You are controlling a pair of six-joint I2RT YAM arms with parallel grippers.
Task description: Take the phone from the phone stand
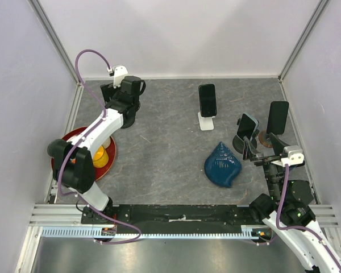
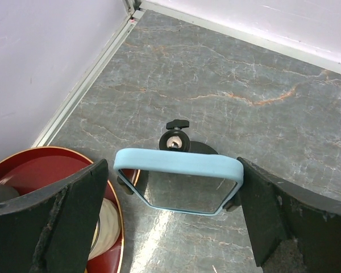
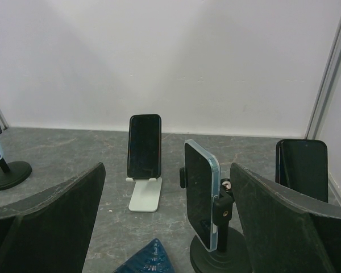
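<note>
A phone in a light blue case (image 2: pixel 179 165) stands clamped on a black stand (image 2: pixel 174 140) at the back left. My left gripper (image 2: pixel 173 170) is open above it, one finger on each side, not touching. In the top view my left wrist (image 1: pixel 125 96) hides this phone. A second blue-cased phone (image 3: pixel 202 193) (image 1: pixel 247 126) sits on a black round-based stand (image 3: pixel 216 256), just ahead of my open right gripper (image 3: pixel 167 170) (image 1: pixel 259 149). A black phone (image 1: pixel 207 99) (image 3: pixel 144 145) leans on a white stand (image 1: pixel 205 121) (image 3: pixel 145 196). A third dark phone (image 1: pixel 277 116) (image 3: pixel 302 168) stands at the far right.
A red plate (image 1: pixel 68 139) holding a yellow cup (image 1: pixel 98 156) lies at the left, under my left arm; its rim (image 2: pixel 57 151) shows beside the left finger. A blue shell-shaped object (image 1: pixel 223 165) lies near the right gripper. White walls enclose the grey tabletop.
</note>
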